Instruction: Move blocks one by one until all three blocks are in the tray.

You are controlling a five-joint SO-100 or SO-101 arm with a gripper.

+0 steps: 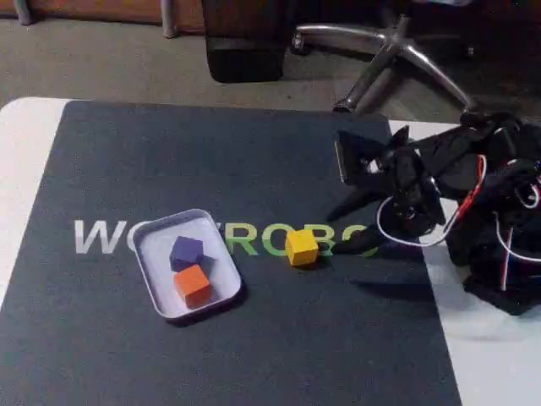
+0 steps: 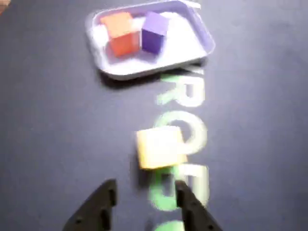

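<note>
Lying on a dark mat (image 1: 254, 338) printed with pale and green letters, the tray (image 1: 152, 279) sits left of the middle in the fixed view and holds two of the three blocks: the purple block (image 1: 187, 251) toward the far side and the orange block (image 1: 193, 284) just in front of it, the two touching or very nearly so. In the wrist view the same tray (image 2: 192, 45) appears near the top edge, with the orange block (image 2: 121, 33) on the left and the purple block (image 2: 155, 32) on the right, side by side inside the rim. The yellow block (image 1: 301, 247) rests on the mat outside the tray, a short way to its right in the fixed view, on top of the green lettering. In the wrist view the yellow block (image 2: 160, 148) lies below the tray and just ahead of the gripper (image 2: 145, 190), whose two dark fingers stand spread apart with nothing between them; the block sits slightly right of the gap's middle and is not touched by either finger, though the picture is blurred. In the fixed view the gripper (image 1: 351, 245) reaches in low from the black arm (image 1: 473, 194) on the right, its tip close beside the yellow block. The mat covers a white table (image 1: 25, 144), and beyond the table's far edge a chair base (image 1: 397, 51) with shiny metal legs stands on the carpet.
</note>
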